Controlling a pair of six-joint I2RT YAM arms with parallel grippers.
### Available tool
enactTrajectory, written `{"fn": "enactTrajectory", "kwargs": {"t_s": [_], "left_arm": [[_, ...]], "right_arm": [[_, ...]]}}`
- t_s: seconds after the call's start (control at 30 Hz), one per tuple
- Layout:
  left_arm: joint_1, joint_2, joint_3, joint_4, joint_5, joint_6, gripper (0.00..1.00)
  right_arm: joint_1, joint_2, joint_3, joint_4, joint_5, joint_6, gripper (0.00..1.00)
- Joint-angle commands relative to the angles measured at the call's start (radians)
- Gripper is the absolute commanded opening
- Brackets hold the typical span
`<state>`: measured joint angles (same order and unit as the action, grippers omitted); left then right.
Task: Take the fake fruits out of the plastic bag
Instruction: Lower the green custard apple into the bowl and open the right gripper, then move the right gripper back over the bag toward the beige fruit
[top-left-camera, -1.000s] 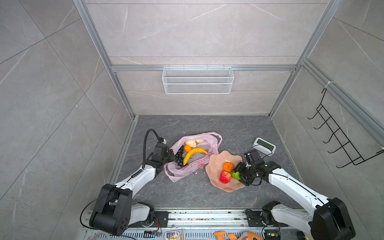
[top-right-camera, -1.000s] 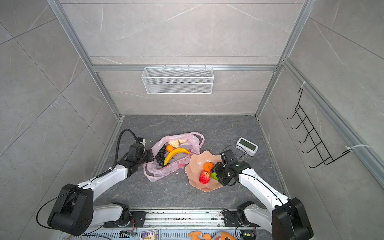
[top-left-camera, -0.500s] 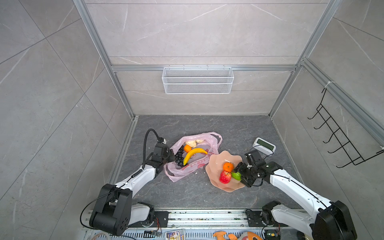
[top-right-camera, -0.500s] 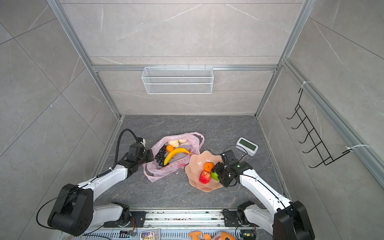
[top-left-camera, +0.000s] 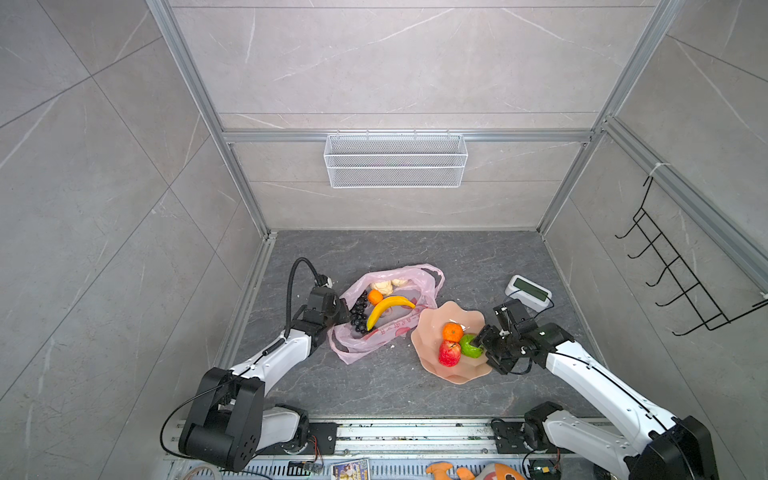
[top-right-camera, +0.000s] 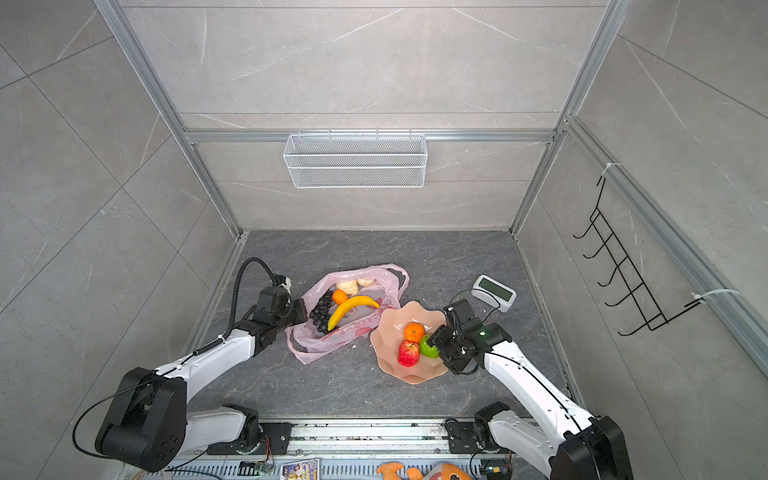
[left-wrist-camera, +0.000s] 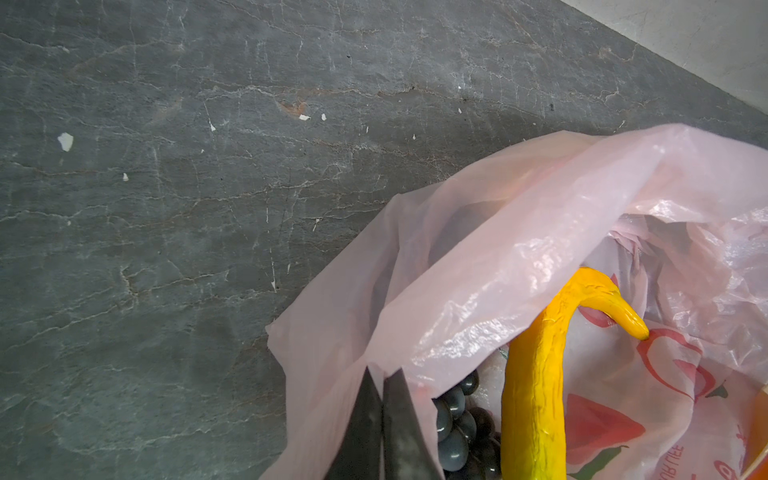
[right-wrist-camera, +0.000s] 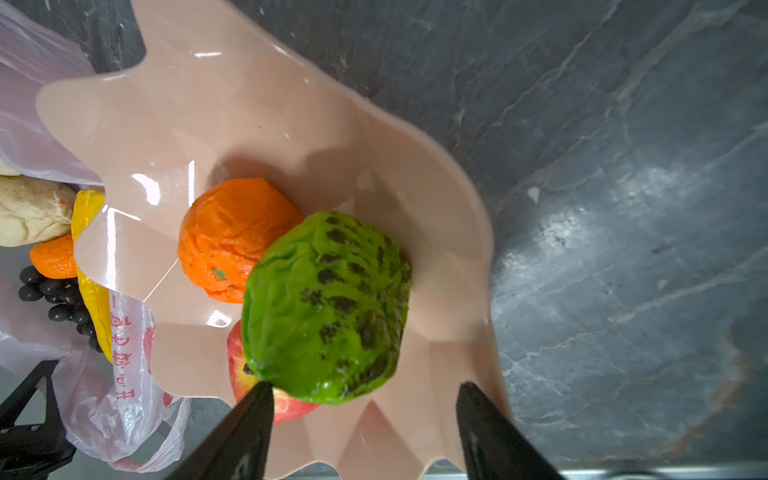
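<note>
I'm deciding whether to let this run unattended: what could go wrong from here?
1. The green piece rests against the apple and tangerine in the dish, right by the open right gripper; a careless pull-back could knock it out.
2. The left gripper pinches only the edge of the thin plastic bag; if it slips or tears, the mouth may flop over the banana and grapes.

Both top views look down on your whole tabletop (top-left-camera: 374, 386) from high above its near edge. Your left wrist view hugs the plastic bag (left-wrist-camera: 540, 199); your right wrist view hugs the dish (right-wrist-camera: 249, 104), sharing the bag's edge.
</note>
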<state>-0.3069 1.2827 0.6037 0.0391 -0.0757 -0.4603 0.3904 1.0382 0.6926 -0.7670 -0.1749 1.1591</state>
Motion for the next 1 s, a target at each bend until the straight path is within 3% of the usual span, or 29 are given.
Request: {"fn": "enactTrajectory", "kwargs": {"t_s": [0.0,0.5,0.97], "left_arm": [[0.006,0.003,0.031,0.024,-0.006,0.025,0.00],[0.006,0.006,0.031,0.024,-0.006,0.025,0.00],[0.006,0.012,0.032,0.028,-0.001,0.025,0.00]], "right_arm": [[-0.004,-0.013,0.025,-0.069,0.058,-0.008,0.70],[-0.004,-0.015,0.083,-0.146,0.135,-0.031,0.67],[-0.002,-0.014,0.155,-0.135,0.139,-0.083,0.68]]}}
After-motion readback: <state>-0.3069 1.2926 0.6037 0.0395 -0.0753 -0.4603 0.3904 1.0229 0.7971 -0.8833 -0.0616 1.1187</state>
